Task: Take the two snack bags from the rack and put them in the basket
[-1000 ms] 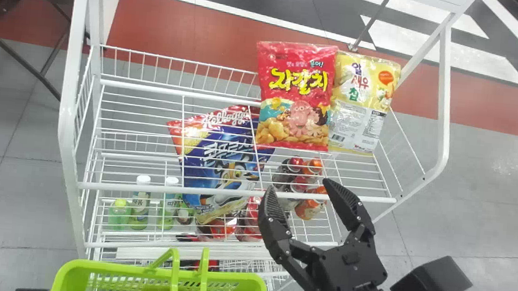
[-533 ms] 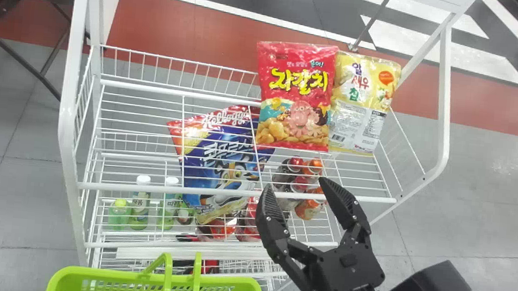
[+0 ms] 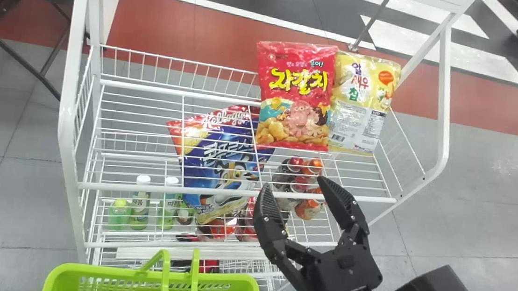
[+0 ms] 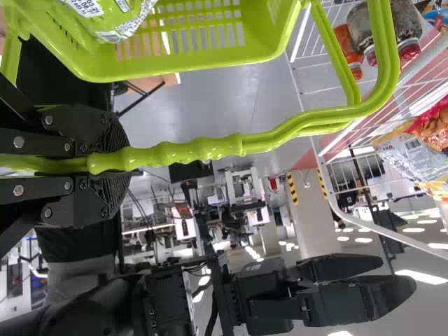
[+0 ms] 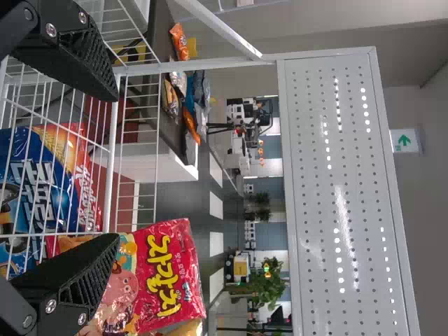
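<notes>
Clearly, the white rack (image 3: 142, 188) dominates, the green basket (image 3: 107, 272) before it. The left gripper (image 4: 115, 164) holds the basket's handle (image 4: 203, 149); the right gripper (image 3: 293, 182), spread wide, hangs at the rack's front. Upright on the rack, side by side, are the red snack bag (image 3: 297, 95) and the yellow snack bag (image 3: 361, 103).

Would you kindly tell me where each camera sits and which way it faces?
Head view: on the head, looking forward and down at the rack and basket; the right gripper shows.
Left wrist view: on the left wrist, looking past the basket handle into the room; both grippers show, the left nearest.
Right wrist view: on the right wrist, facing the rack between its own fingers.
Head and right wrist views share the red snack bag.
</notes>
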